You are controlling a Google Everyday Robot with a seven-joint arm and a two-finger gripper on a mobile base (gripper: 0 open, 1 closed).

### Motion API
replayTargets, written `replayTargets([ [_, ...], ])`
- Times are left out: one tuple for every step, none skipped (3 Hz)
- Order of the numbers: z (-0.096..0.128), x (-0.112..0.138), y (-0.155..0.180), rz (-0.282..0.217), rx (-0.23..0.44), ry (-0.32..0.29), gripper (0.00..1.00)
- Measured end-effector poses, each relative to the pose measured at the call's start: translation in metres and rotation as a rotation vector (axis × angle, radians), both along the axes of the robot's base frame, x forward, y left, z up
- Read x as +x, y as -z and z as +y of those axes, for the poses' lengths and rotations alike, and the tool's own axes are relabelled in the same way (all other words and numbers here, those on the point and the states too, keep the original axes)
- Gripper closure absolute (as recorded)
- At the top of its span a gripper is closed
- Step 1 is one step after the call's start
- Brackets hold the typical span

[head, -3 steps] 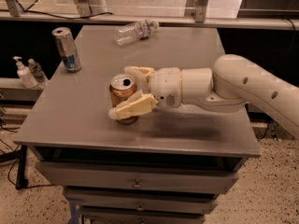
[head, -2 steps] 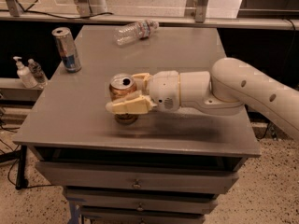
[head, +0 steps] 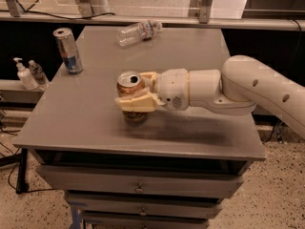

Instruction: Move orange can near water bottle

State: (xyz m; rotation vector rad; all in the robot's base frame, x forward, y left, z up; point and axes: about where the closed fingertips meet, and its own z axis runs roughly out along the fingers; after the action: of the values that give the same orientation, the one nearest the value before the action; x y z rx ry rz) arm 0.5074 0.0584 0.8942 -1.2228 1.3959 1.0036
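Standing upright in the front-middle part of the grey worktop (head: 200, 46), the orange can (head: 129, 81) shows its silver top facing up and its copper body partly hidden behind a cream finger. The gripper (head: 132, 89) is at the can, and its jaws are closed on it from two sides: one finger lies across the near face of the can about halfway up, while the other sits behind the rim on the far side, so the can is held between them. Whether the can's base rests on the worktop or hangs just above it cannot be told; a dark shadow lies right under it. A white arm (head: 257, 87) reaches in from the right edge of the view, roughly level, and ends at the rounded wrist just beside the can. The water bottle (head: 139, 32) lies on its side at the far edge of the worktop, well apart from the can, with its cap end pointing right. A silver-and-blue can (head: 67, 50) stands upright near the far left edge. Off the worktop, on a lower ledge at the left, stand a white pump bottle (head: 23, 75) and a small clear bottle (head: 35, 72), just beside each other. Grey drawers (head: 138, 187) sit below the worktop's front edge.
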Motion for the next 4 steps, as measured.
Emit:
replayTargets([
  [-0.033,0.020,-0.017,-0.041,-0.026,0.065,1.00],
  [-0.078,0.033,-0.051,-0.092,-0.052,0.200,1.00],
  [-0.089,0.035,-0.061,-0.107,-0.060,0.234,1.00],
  [-0.089,0.035,-0.061,-0.107,-0.060,0.234,1.00],
])
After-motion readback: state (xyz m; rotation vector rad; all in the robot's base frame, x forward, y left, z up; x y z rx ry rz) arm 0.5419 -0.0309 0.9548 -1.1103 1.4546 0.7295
